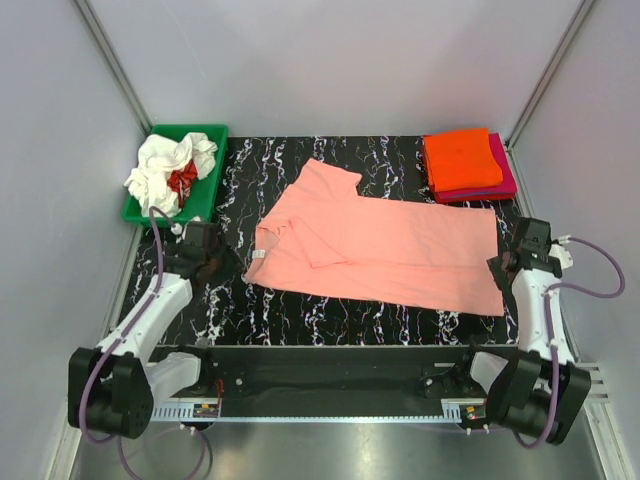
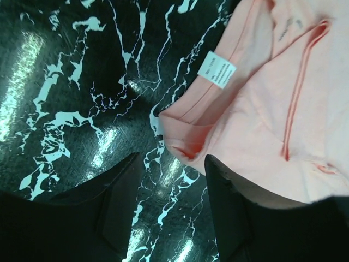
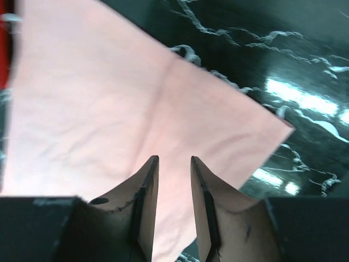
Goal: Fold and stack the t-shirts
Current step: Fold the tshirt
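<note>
A salmon-pink t-shirt [image 1: 380, 245] lies spread on the black marbled table [image 1: 300, 320], half folded, collar to the left. My left gripper [image 1: 205, 250] hangs open just off the collar corner. In the left wrist view its jaws [image 2: 173, 158] stand apart over bare table, the right one at the edge of the pink cloth [image 2: 283, 109]. My right gripper [image 1: 510, 262] is above the shirt's right end. Its jaws [image 3: 174, 158] stand a little apart, open, with the flat cloth [image 3: 109, 98] under them. A folded orange t-shirt [image 1: 462, 158] lies on a magenta one [image 1: 505, 175] at the back right.
A green bin [image 1: 205, 135] at the back left holds a crumpled white t-shirt [image 1: 165, 170] and a red one [image 1: 182, 180]. A white label [image 2: 216, 69] shows inside the pink collar. Grey walls close in the table on three sides.
</note>
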You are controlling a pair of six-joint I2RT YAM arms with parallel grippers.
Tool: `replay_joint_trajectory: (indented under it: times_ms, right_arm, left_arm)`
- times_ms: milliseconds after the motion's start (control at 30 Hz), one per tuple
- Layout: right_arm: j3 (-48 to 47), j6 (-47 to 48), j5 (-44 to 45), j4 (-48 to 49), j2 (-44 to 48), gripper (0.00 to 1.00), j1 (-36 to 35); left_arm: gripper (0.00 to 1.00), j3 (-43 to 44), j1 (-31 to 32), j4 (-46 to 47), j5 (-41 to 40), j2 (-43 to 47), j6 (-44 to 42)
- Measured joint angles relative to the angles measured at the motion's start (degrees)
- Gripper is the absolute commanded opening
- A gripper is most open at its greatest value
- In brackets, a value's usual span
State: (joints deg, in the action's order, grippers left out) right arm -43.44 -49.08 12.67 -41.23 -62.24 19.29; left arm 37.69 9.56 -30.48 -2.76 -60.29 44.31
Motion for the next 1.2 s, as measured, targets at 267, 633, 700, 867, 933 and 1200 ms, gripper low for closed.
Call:
replay_joint_trajectory:
  times_ms: [267, 633, 700, 867, 933, 1200]
  right_arm:
    - [-0.2, 7.5, -12.6, 7.7, 9.1, 0.29, -1.2]
    - [2.8, 7.5, -20.0, 21.4, -6.4, 0.26, -25.5]
    - [3.3, 7.3, -20.0, 22.8, -8.6, 0.25, -26.4]
    - [3.8, 7.7, -17.4, 26.0, -14.2, 0.18, -26.5]
    - [3.8, 7.7, -15.7, 26.6, -17.3, 0.17, -26.5]
    - [4.2, 7.5, -10.2, 26.3, -21.3, 0.15, -26.5]
  left_arm:
    - [0.51, -5.6, 0.0, 8.5, 8.4, -3.2, 0.1]
    - [0.44, -8.1, 1.5, 17.0, 12.1, -6.2, -2.7]
    - [0.41, -8.5, 1.5, 18.4, 12.1, -8.3, -2.7]
    - [0.37, -8.0, 1.5, 18.9, 11.4, -13.0, -3.6]
    - [0.37, -6.4, 1.5, 17.1, 9.8, -13.5, -4.3]
    - [0.35, -3.2, 1.2, 13.9, 1.0, -14.2, -5.7]
